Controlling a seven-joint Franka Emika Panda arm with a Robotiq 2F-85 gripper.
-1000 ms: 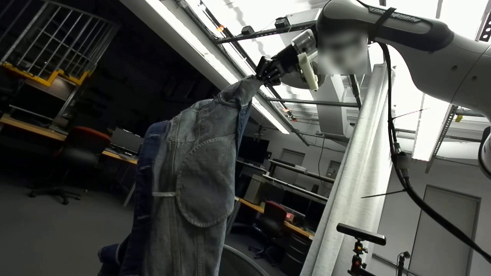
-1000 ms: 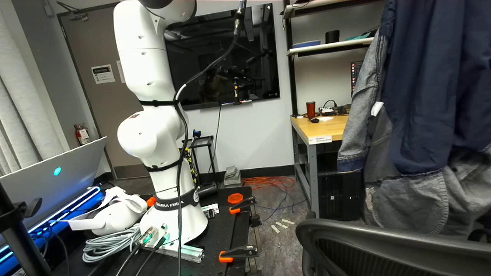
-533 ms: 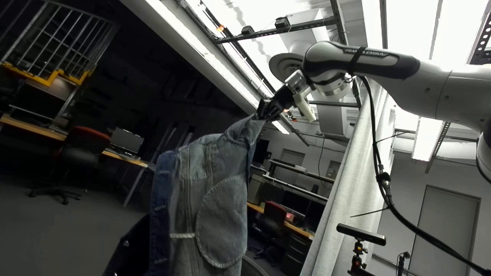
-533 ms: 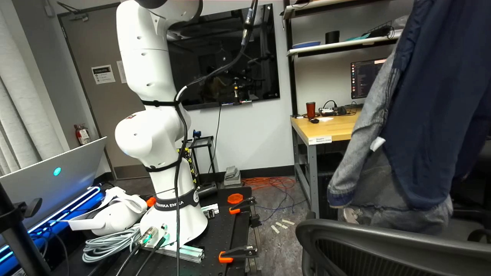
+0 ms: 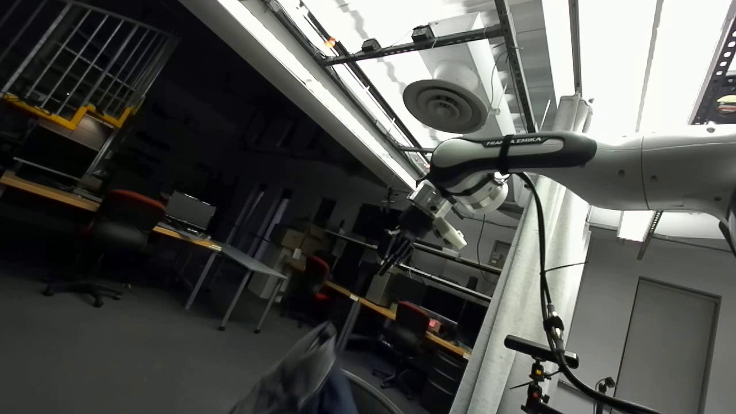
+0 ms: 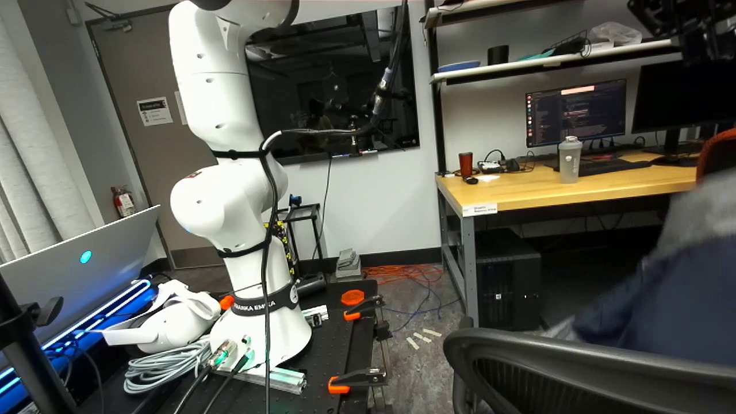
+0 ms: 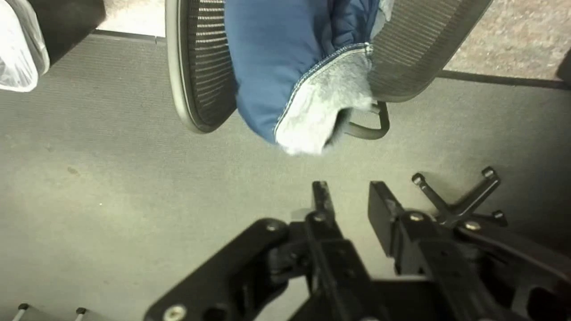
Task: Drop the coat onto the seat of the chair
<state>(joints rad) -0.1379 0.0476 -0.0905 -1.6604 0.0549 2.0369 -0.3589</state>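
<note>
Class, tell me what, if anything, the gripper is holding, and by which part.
Nothing is held: the gripper is open, with a gap between its jaws, and the coat is apart from it.

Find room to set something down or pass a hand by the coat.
In an exterior view, the desk shows bare wood at the front, between white paper and grey bottle, and is crowded behind, with keyboard and monitors. In the wrist view, floor shows between coat and tool, so a hand might pass; the coat crowds the chair.
</note>
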